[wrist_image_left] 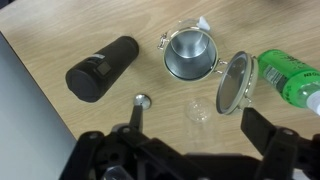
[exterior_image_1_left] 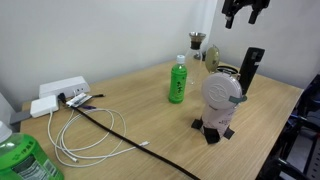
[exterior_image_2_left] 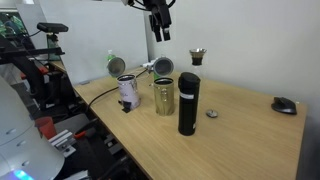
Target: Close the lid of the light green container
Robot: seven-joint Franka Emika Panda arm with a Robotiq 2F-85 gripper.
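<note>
The light green container [exterior_image_2_left: 163,96] is a small pale round tin that stands on the wooden table with its hinged lid [exterior_image_2_left: 161,67] swung open. In the wrist view the open tin [wrist_image_left: 190,52] lies below me, with its round lid [wrist_image_left: 233,82] tipped out to the right. My gripper [wrist_image_left: 197,125] is open and empty, with its fingers spread wide. It hangs high above the tin in both exterior views [exterior_image_1_left: 243,10] [exterior_image_2_left: 160,20], well clear of everything.
A black tumbler [exterior_image_2_left: 188,103] [wrist_image_left: 102,68] stands beside the tin, and a slim green bottle [exterior_image_1_left: 178,82] [wrist_image_left: 290,78] is on its other side. A pale pink tin with a hinged lid [exterior_image_1_left: 220,100], a small clear glass [wrist_image_left: 198,112], a mouse [exterior_image_2_left: 284,105] and a power strip with cables [exterior_image_1_left: 60,92] are also here.
</note>
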